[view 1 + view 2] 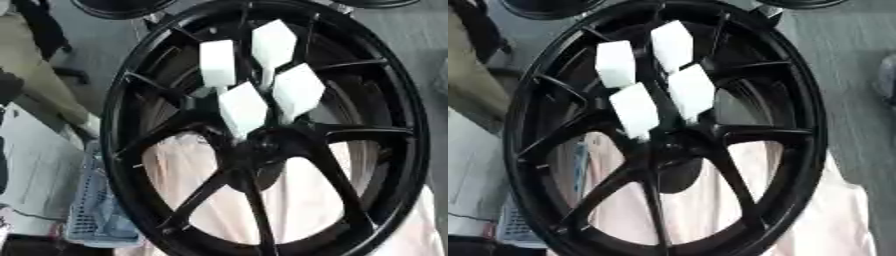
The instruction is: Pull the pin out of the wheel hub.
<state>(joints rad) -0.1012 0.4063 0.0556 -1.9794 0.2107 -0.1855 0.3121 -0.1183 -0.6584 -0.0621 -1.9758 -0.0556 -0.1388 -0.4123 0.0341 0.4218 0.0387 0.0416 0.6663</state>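
The black wheel (409,150) lies face up nearest me, filling the view, with its hub (262,146) a little below the middle. Just above the hub sit four white blocks on thin stems, which I take to be the pins. One (242,107) is closest to the hub and angles down toward it, one (298,90) is up and to its right, one (218,62) is up and to the left, and one (273,42) is highest.

Neither of my hands shows in either view, so I cannot tell how my fingers stand.

To do this well, I would reach for the block nearest the hub and pinch its white head between thumb and fingers without brushing its neighbours. I would draw it straight back along its stem, not sideways, so it does not bind. The wheel may rock, so my other hand should steady the rim.

Behind the spokes below the hub hangs a pale pink cloth (302,200). A blue basket (92,215) sits down and left of the hub. I can read no brand, label or writing.
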